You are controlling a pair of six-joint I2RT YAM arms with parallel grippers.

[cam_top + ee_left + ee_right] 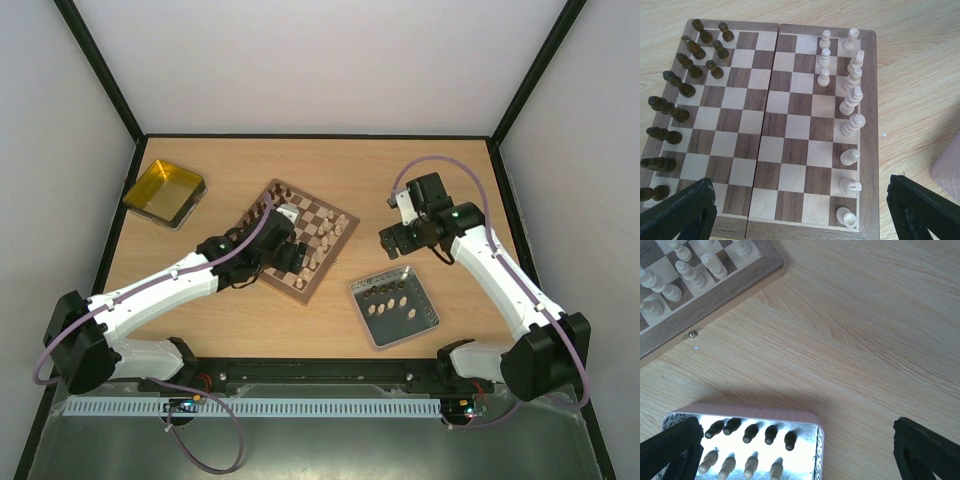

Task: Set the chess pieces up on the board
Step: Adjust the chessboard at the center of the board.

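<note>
1. Hovering over the square wooden chessboard with dark and pale checks (868, 150), the left jaws stand spread wide and hold nothing.
2. The right jaws are also spread and empty, above the pale wooden counter just behind the grey metal tray (819, 450).
3. Tiny dark brown chessmen (682, 89) and pale cream chessmen (850, 100) line opposite board edges. Spare pawns (749, 432) rest in the tray.
4. Judgement: the pieces look light, rigid and smooth, and easily toppled. Pinch gently across the narrow neck.
</note>
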